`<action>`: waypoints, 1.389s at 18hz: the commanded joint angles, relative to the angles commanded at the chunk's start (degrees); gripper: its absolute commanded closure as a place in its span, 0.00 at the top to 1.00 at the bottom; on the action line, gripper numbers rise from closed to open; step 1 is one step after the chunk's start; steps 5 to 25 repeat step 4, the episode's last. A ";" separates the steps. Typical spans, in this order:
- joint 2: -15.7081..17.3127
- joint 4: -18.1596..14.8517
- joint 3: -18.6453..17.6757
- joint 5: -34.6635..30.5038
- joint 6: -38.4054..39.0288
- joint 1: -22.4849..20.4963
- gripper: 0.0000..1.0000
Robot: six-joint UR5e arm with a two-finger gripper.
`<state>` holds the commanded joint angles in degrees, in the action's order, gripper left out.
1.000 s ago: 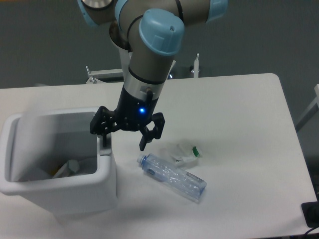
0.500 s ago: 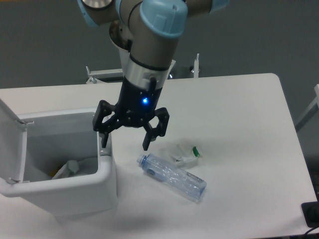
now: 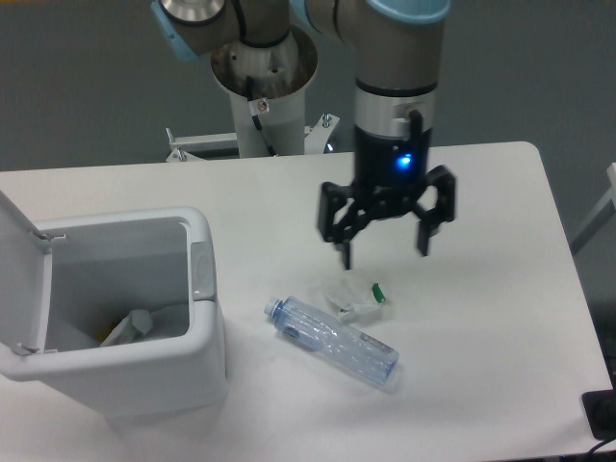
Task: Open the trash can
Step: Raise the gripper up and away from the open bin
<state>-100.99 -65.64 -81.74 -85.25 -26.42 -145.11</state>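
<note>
We see trash can (image 3: 207,361) at near left of table (image 3: 481,192), lid (image 3: 19,269) swung up: opening looks done. Gripper (image 3: 383,252) hovers right, fingers apart, empty, above crumpled clear wrapper.

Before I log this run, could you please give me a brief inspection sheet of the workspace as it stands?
Surface: white table, no spills seen.
Job's things: trash can at front left, lid swung up, some rubbish inside.
Clutter: clear plastic bottle lying on its side; crumpled clear wrapper with a green bit just behind it.
Grippers: gripper open, empty, above the wrapper.
Cables: dark cable at lower right corner.
Surroundings: grey floor; metal arm pedestal behind the table.
</note>
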 joint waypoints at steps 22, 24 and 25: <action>0.18 -0.63 0.18 -4.13 -6.35 0.17 1.00; 0.18 -0.63 0.18 -4.13 -6.35 0.17 1.00; 0.18 -0.63 0.18 -4.13 -6.35 0.17 1.00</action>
